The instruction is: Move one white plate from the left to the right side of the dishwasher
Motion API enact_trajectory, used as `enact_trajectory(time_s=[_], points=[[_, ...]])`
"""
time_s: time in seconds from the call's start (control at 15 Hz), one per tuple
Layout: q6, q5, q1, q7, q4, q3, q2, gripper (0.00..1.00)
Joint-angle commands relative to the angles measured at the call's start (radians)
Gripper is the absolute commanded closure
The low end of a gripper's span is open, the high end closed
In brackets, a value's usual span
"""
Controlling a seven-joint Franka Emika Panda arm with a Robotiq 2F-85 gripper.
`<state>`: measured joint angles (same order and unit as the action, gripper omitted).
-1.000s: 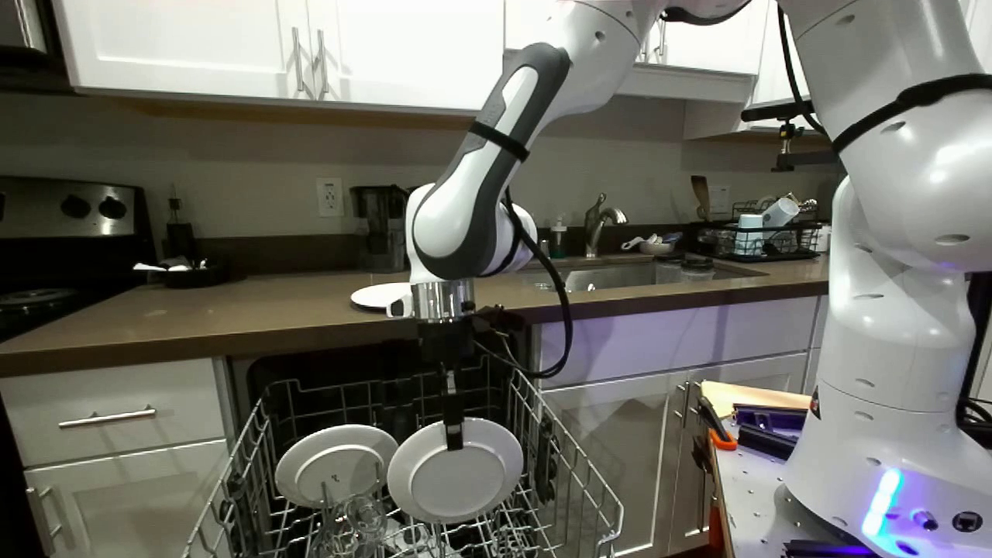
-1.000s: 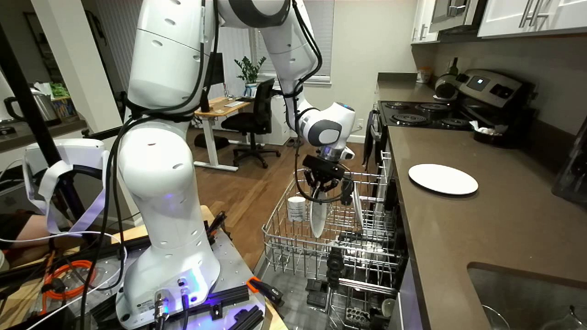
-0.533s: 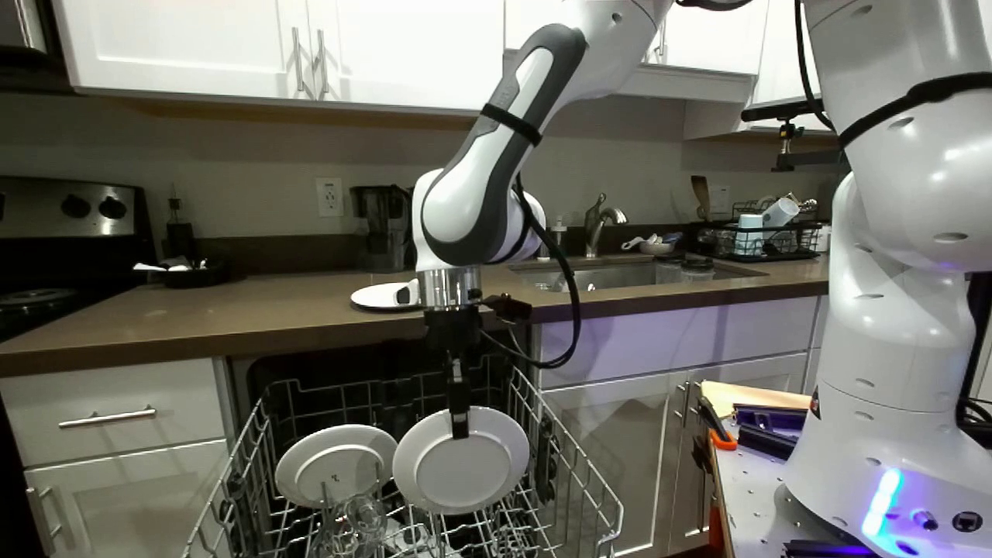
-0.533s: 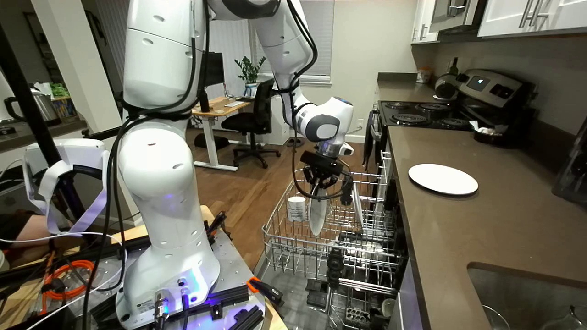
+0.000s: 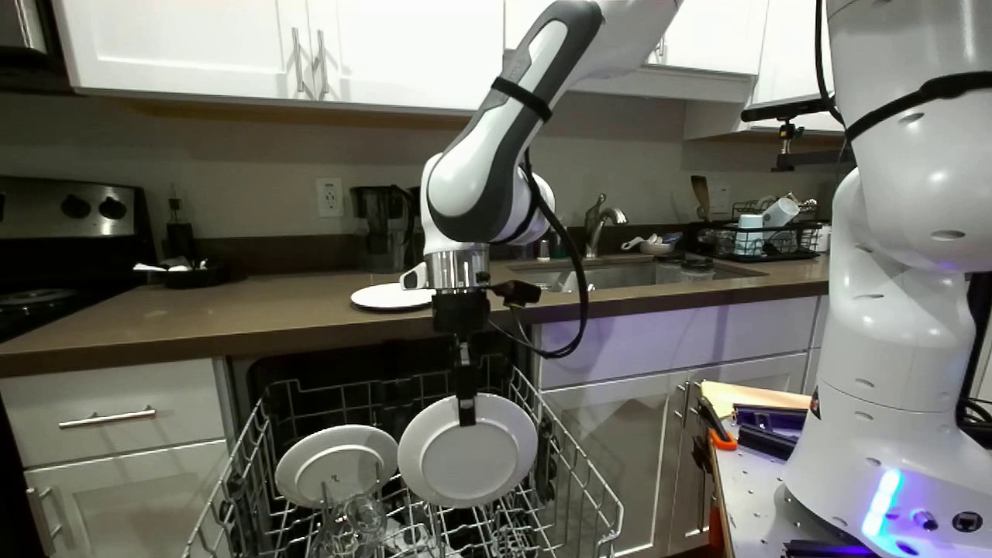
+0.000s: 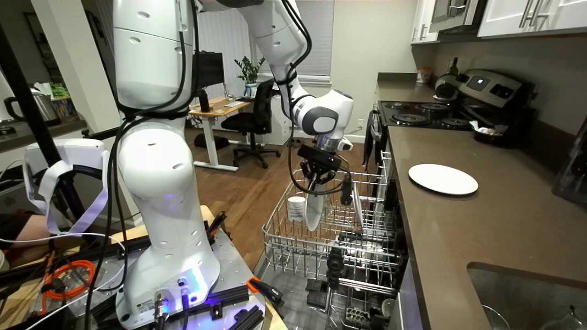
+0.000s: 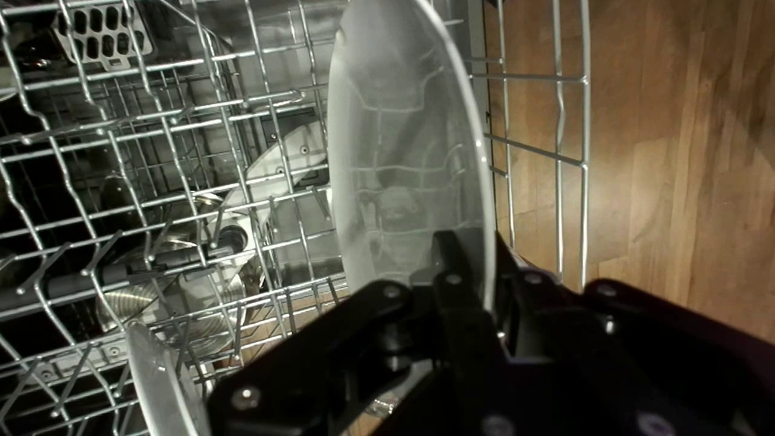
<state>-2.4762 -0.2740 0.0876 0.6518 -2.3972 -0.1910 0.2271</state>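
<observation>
Here the gripper (image 5: 466,412) pinches a white plate (image 5: 469,463) by its rim, nearly upright over the dishwasher rack (image 5: 572,445).

White upper cabinets (image 5: 194,46) are mounted on a greyish-beige wall (image 5: 256,163), dimly lit beneath them; a desk (image 6: 222,109) (wood-topped, pale-legged) and a black office chair (image 6: 262,110) are set on brown wooden flooring (image 6: 243,197).
</observation>
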Motion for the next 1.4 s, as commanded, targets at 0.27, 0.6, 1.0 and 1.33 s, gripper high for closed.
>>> enact_trajectory(time_s=[0.27,0.6,1.0,1.33], points=[[0.06,-0.088,-0.005,0.097,-0.012,0.004,-0.026,0.91],[0.051,-0.079,-0.01,0.137,-0.002,0.001,0.02,0.91],[-0.014,-0.032,-0.021,0.114,0.009,0.005,0.077,0.91],[-0.062,-0.017,-0.027,0.086,0.023,0.004,0.122,0.91]])
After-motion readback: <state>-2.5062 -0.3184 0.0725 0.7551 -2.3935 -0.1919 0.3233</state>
